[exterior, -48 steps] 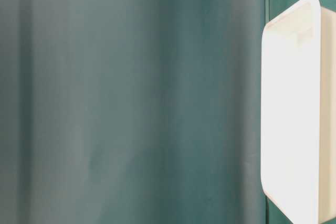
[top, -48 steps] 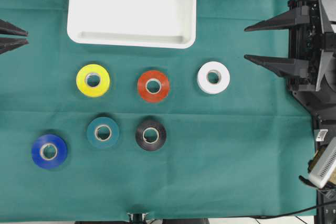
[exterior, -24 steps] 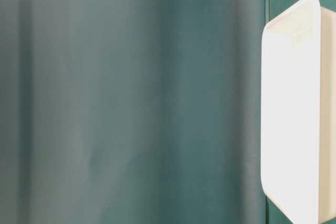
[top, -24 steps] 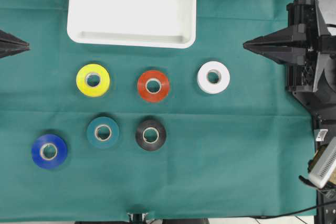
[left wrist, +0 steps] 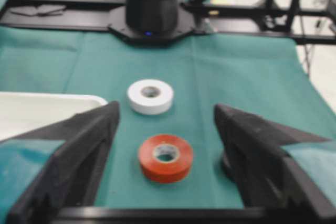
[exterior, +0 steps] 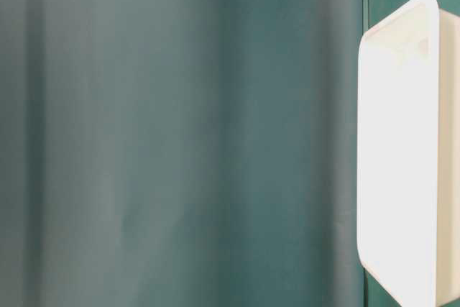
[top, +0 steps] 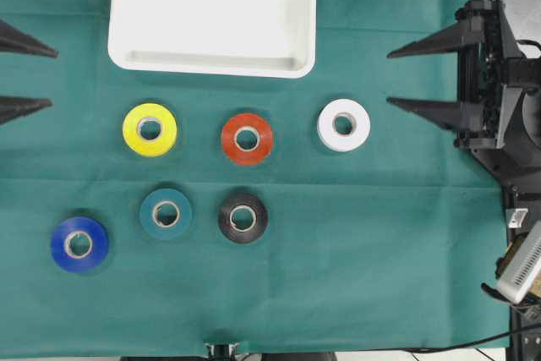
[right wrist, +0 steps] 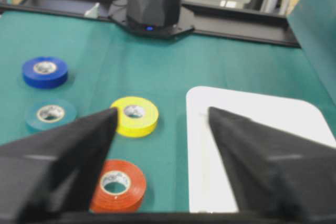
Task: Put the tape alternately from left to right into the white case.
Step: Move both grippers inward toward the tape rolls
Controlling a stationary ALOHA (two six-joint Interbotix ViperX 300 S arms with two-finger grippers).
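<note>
Six tape rolls flat on the green cloth point(top: 380, 251) below the white case point(top: 211, 61), none inside it: yellow roll point(top: 150, 129), red roll point(top: 247, 139) and white roll point(top: 343, 125) in a row nearest the case, teal roll point(top: 166, 213) and black roll point(top: 243, 217) farther off, blue roll point(top: 79, 244) farthest, toward the left. Left gripper point(top: 25, 73) at the left edge and right gripper point(top: 423, 78) at the right, both spread wide and holding nothing, well apart from every roll.
</note>
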